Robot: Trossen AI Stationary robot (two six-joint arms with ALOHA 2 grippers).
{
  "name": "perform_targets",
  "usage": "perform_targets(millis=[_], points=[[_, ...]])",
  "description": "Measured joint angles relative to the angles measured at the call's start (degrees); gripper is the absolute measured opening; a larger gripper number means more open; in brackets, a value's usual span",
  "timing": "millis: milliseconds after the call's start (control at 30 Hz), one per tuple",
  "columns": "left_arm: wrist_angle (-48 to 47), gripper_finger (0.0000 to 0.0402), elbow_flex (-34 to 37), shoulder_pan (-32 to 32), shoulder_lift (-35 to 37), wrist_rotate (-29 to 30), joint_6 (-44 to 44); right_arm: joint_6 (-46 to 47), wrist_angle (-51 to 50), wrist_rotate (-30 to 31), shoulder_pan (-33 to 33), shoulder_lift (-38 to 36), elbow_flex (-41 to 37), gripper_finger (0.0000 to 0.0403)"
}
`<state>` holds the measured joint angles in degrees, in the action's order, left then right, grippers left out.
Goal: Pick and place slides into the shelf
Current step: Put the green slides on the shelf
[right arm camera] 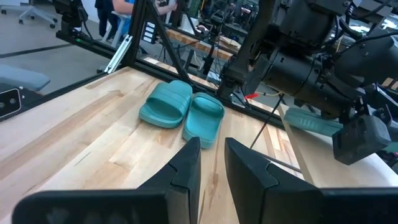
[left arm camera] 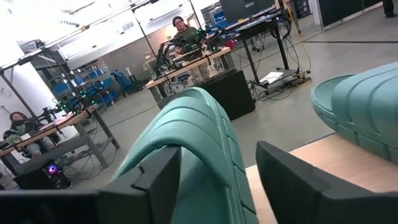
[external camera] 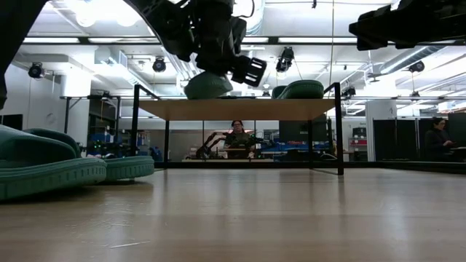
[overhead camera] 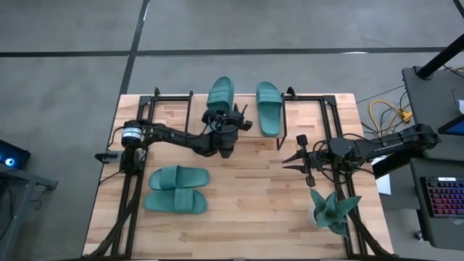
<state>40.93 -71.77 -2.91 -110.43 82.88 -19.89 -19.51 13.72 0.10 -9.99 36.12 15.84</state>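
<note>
The slide under the left gripper (overhead camera: 220, 94) lay on the shelf (overhead camera: 313, 101), its long axis running front to back across the top board, toe end toward the far edge, and a second slide (overhead camera: 269, 107) lay parallel just beside it on the board's right-hand portion. The left gripper (overhead camera: 226, 125) sat directly over the near end of the first slide; in the left wrist view its fingers (left arm camera: 155, 171) stood apart with the ribbed strap (left arm camera: 186, 134) between them, one finger to each side, and whether either pad touched the rubber could not be told, so the jaws read as parted, judged a release on the shelf. The two slides not yet shelved (overhead camera: 177, 188) lay side by side on the table (overhead camera: 246, 210), long axes running left to right, well apart from the shelf and toward the left front. They lay nearer the left arm than the right. The right gripper (overhead camera: 308, 161) hovered over the table's right half, its fingers narrowly parted and holding nothing, facing those two slides across the table.
</note>
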Motion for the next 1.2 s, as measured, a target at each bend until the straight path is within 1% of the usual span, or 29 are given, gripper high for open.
perform_targets(millis=[167,300,733,933,1000,1167,1200], points=[[0.0,0.0233,-0.2,0.8,0.0,-0.1,0.0,0.0,-0.1,0.0,0.0,0.0,0.0,0.0063],[0.1,0.0248,-0.2,1.3,0.0,-0.1,0.0,0.0,-0.2,0.0,0.0,0.0,0.0,0.0063],[0.0,0.0251,-0.1,1.6,0.0,-0.1,0.0,1.1,-0.2,0.0,0.0,0.0,0.0,0.0063],[0.1,0.0251,-0.2,2.9,0.2,-0.3,0.0,1.1,-0.3,0.0,0.0,0.0,0.0,0.0063],[0.1,0.0251,-0.1,3.8,0.7,-2.6,0.0,1.1,-0.3,0.0,0.0,0.0,0.0,0.0063],[-1.0,0.0251,1.4,6.3,4.3,-14.0,0.1,1.1,-0.3,0.0,0.0,0.0,0.0,0.0063],[-1.8,0.0251,1.7,6.9,5.3,-15.4,0.1,1.1,-0.3,0.0,0.0,0.0,0.0,0.0063]])
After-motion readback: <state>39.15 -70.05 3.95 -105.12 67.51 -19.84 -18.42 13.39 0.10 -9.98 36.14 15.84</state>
